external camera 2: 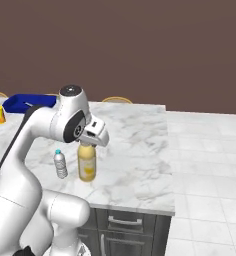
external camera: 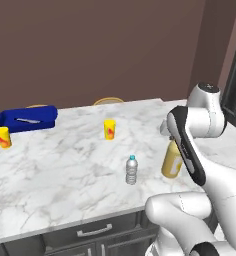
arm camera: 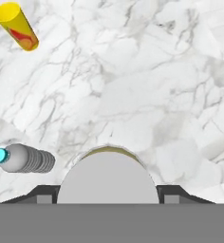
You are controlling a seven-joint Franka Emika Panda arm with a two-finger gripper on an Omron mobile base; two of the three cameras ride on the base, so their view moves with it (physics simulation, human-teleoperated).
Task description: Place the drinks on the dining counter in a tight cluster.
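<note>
The claw grips the yellow bottle at its pale cap, upright on the marble surface near its front edge, with the water bottle just beside and a cup farther back.

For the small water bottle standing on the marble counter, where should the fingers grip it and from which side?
Probably from straight above, gripping the narrow neck just under the blue cap. The water bottle stands upright, and the yellow bottle stands close beside it, so the fingers should close crosswise to that neighbour.
</note>
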